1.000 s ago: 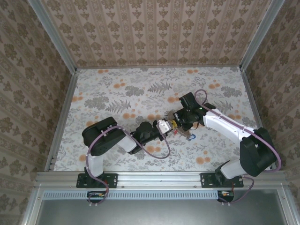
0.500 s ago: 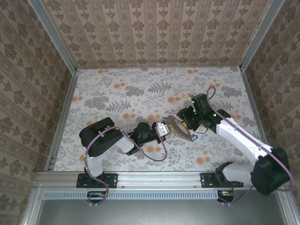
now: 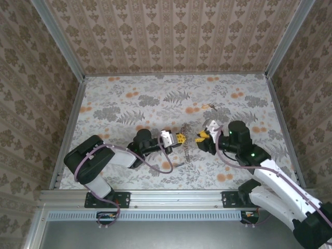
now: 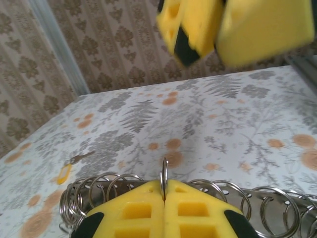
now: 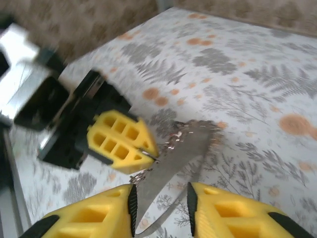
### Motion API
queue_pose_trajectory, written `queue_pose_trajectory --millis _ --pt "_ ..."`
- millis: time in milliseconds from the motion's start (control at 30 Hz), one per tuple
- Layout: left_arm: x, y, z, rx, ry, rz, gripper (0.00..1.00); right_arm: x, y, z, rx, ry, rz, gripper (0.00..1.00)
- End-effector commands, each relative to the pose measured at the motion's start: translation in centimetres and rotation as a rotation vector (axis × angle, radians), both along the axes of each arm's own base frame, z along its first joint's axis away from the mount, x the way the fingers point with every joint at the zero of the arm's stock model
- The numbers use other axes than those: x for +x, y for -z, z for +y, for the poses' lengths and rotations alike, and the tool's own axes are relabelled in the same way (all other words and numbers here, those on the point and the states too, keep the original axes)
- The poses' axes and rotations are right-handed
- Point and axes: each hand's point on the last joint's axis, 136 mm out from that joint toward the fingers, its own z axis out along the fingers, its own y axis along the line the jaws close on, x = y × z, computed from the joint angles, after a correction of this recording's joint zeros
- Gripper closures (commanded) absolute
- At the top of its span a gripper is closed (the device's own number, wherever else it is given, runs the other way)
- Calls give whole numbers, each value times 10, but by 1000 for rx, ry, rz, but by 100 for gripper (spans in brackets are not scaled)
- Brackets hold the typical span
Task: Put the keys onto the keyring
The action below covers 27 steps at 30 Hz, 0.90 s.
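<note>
Tabletop, keyring in left end effector

right hand: blurred, cut by top edge | keyring: partly behind left hand

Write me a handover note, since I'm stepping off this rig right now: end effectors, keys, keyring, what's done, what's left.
Left end effector: shut on the keyring, pinching one thin ring edge-on.
Right end effector: open, fingers short of the keyring's metal band, not gripping.
Keys: one yellow-headed key lies on the table, away from both arms.
Done: keyring held between the arms.
Left: fetch that key and thread it on; no key looks attached yet.
</note>
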Motion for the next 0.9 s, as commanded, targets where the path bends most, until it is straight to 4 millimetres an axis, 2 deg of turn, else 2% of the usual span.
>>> queue_pose_trajectory --millis 0,100,267,567,867 --pt "-20 -7 0 -5 123 -20 100 -16 -5 16 -134 -279 -256 63" --pt "-26 -8 0 -9 161 -19 100 -16 -2 18 -166 -329 -300 60" --pt "-31 -13 -1 -21 199 -22 100 -33 9 24 -204 -449 -294 57" --pt "-37 -25 -2 -54 239 -68 100 -18 21 19 -252 -363 -283 55" --pt "-40 -34 -4 -76 259 -80 100 -21 24 27 -241 -391 -279 65"
